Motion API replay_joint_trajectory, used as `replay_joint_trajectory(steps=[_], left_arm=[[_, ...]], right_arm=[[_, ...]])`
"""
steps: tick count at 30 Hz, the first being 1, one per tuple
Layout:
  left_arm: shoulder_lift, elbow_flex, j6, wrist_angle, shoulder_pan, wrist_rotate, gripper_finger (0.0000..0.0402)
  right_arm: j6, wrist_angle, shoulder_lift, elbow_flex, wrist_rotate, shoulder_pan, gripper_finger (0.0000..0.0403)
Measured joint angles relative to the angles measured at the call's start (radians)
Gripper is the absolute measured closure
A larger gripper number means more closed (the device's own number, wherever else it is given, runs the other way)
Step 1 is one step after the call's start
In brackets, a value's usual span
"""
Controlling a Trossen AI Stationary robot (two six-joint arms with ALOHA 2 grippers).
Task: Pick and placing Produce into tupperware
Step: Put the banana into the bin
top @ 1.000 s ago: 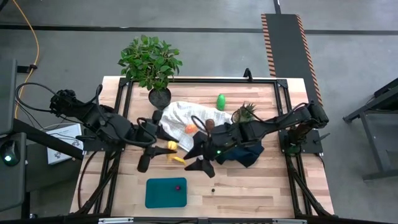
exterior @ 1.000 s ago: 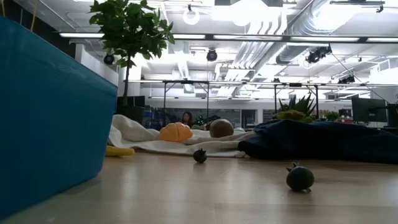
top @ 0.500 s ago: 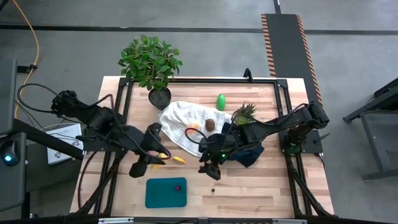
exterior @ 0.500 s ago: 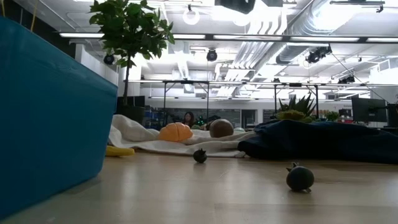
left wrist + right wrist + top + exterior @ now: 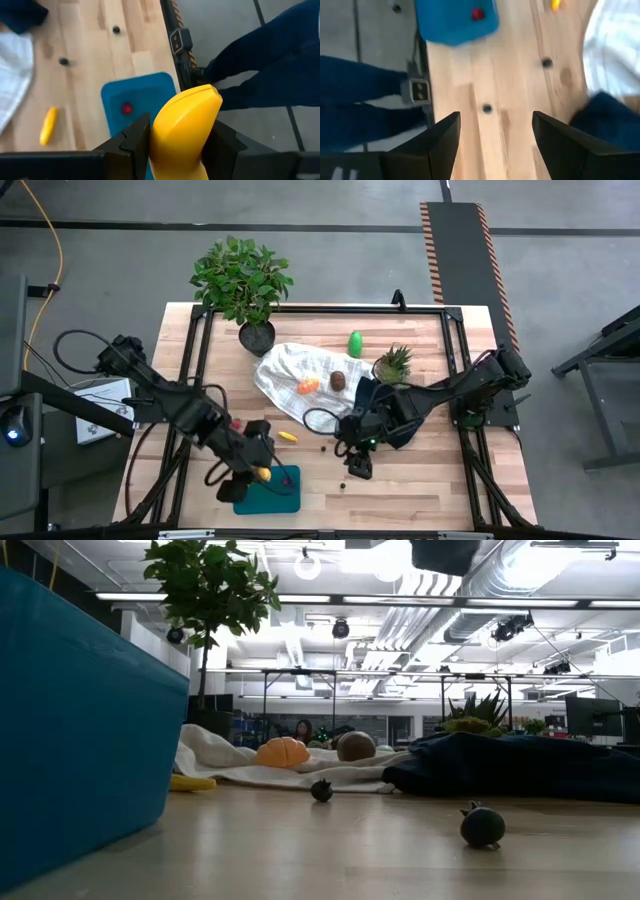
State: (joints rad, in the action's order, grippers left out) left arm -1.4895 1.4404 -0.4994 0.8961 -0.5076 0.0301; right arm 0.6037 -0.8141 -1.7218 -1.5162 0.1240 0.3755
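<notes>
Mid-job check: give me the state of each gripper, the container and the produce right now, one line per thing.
left gripper: shut on banana, over the tupperware's edge.
banana: held, off the table.
right gripper: open, empty, above bare table.
tupperware: open, one red bit inside.
red bit: in the tupperware.
small yellow piece: loose on the table.
orange piece: on the white cloth.
kiwi-like ball: on the white cloth.

Bare table (image 5: 440,480) lies right of the tupperware (image 5: 285,498); two dark bits (image 5: 343,483) dot the way.

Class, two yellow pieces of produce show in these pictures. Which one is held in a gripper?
The larger yellow banana, clamped in the left gripper above the tupperware. The smaller yellow piece lies loose on the table.
</notes>
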Motion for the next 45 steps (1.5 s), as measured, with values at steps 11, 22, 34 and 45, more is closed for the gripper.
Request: replay_joint_trajectory(steps=[11,22,34,45], left_arm=[[-0.057,-0.182,-0.211,-0.164,-0.003,0.015,0.0269],[-0.107,-0.307,-0.298,-0.291,-0.017,0.035,0.0269],[-0.229,-0.320,-0.298,-0.369,-0.016,0.081,0.0269],[-0.281,-0.315,-0.301,-0.335,-0.016,0.055,0.0269]], right_arm=[[0.041,-0.095,0.000,0.001,-0.119,0.074,0.0164],[0.070,-0.133,0.000,0.001,-0.196,0.109,0.0164],[0.097,-0.124,0.000,0.016,-0.219,0.121,0.0164],[0.119,-0.124,0.000,0.027,-0.222,0.143,0.0164]])
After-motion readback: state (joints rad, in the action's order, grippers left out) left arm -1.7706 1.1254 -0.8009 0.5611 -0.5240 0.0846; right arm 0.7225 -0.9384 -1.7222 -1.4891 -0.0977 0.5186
